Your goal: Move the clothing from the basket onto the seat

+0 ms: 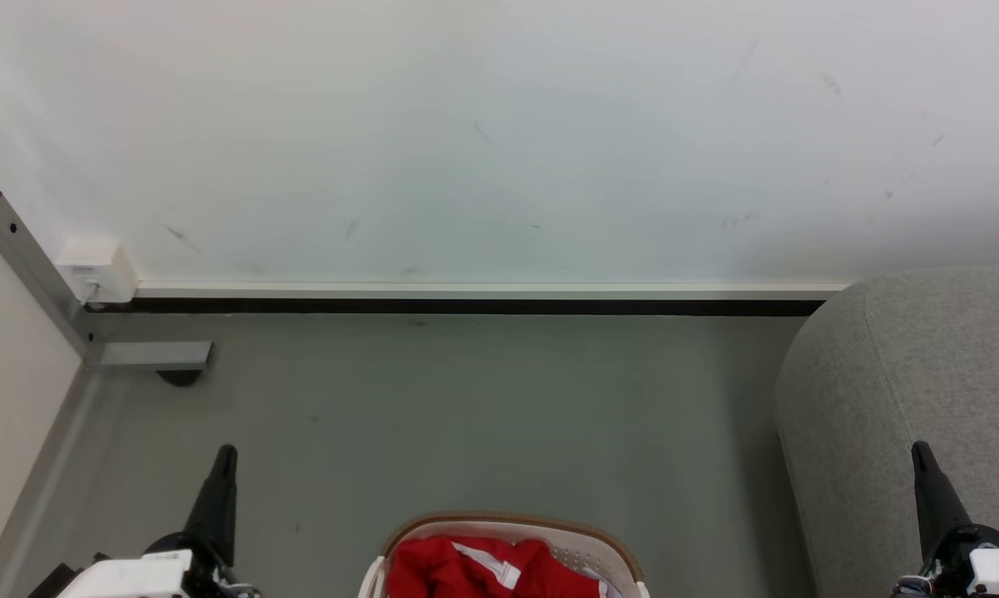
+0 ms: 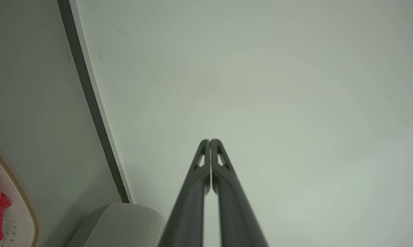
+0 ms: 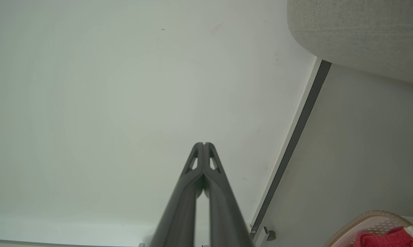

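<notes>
From the head we see the red clothing [image 1: 441,569] heaped in the laundry basket [image 1: 507,520] on the floor [image 1: 466,415]. The grey seat [image 1: 923,357] stands apart at its right, and our left gripper [image 1: 227,451] and right gripper [image 1: 919,447] flank the basket. At the left wrist, the fingers [image 2: 192,192] are pressed together and hold nothing. At the right wrist, the fingers [image 3: 182,199] are likewise.

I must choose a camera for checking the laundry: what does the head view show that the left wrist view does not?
Head view extra: the right hand, shut, seen against the grey seat; a white box on the wall and a metal frame. Left wrist view extra: a close look at the left hand, its two fingers pressed together. Both: the left hand, the basket, red clothing in it, the grey seat, the floor, the dark baseboard.
</notes>
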Controlling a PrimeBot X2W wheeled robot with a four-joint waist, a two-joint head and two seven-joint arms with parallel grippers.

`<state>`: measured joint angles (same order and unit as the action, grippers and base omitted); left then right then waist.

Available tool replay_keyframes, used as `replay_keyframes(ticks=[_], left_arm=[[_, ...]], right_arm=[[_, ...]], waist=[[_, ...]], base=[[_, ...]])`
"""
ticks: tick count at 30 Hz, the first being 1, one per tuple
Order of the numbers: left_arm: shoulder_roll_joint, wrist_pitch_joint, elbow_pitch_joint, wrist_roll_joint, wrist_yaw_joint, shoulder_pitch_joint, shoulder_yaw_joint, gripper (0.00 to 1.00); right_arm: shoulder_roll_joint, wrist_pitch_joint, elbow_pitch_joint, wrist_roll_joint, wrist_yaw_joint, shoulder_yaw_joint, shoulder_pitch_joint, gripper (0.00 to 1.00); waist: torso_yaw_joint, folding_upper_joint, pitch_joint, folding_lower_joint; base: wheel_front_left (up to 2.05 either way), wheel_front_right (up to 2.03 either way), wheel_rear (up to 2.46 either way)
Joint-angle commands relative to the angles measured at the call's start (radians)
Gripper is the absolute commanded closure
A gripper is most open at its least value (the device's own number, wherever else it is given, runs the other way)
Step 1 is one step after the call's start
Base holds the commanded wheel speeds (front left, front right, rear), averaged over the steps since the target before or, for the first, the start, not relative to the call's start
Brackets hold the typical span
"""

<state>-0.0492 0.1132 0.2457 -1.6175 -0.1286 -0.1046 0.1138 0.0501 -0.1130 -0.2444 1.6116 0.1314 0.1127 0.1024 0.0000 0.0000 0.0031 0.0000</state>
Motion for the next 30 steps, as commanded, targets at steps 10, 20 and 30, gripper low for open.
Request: replay_keyframes(ticks=[10,20,30], left_arm=[[-0.003,0.002,0.001,0.016,-0.004,-0.009,0.001,1.00],[-0.003,0.002,0.001,0.016,-0.004,-0.009,0.001,1.00],[0.008,-0.016,0.017,-0.009,0.004,0.023,-0.006,0.00]], right_arm=[[0.001,0.000,-0.003,-0.006,-0.002,0.003,0.013,1.00],[0.001,0.000,-0.003,-0.006,-0.002,0.003,0.013,1.00],[-0.007,0.012,-0.013,0.015,0.000,-0.020,-0.022,0.00]], waist=[[0.000,0.0000,0.000,0.0000],[0.000,0.0000,0.000,0.0000],[0.000,0.0000,0.000,0.0000]], base=[[0.00,0.00,0.00],[0.00,0.00,0.00],[0.00,0.00,0.00]])
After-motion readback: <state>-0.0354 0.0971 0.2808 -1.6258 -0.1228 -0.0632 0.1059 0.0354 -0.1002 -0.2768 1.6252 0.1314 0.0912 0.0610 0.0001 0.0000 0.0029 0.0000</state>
